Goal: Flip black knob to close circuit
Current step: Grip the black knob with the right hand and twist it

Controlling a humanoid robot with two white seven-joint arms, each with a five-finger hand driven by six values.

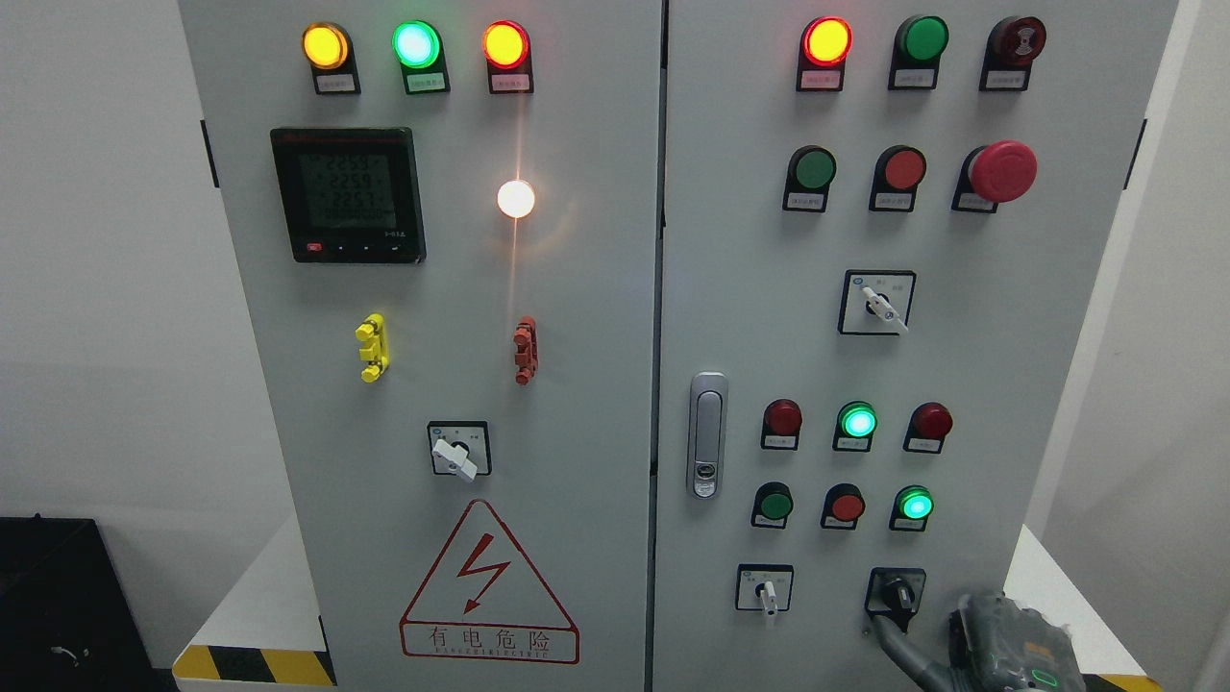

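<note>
The black knob (898,592) sits on a black square plate at the lower right of the grey cabinet's right door (961,384). Its handle points down and slightly right. My right hand (961,654) comes in at the bottom right corner, just below and right of the knob. One grey finger (898,649) stretches up and left, its tip at the plate's lower left corner. The hand holds nothing. Most of the hand is cut off by the bottom edge. The left hand is out of view.
A white selector switch (766,591) sits left of the black knob. Above are lit green lamps (857,421) and red and green buttons. A door latch (707,434) is on the right door's left edge. The left door carries a meter (348,194) and a warning triangle (488,586).
</note>
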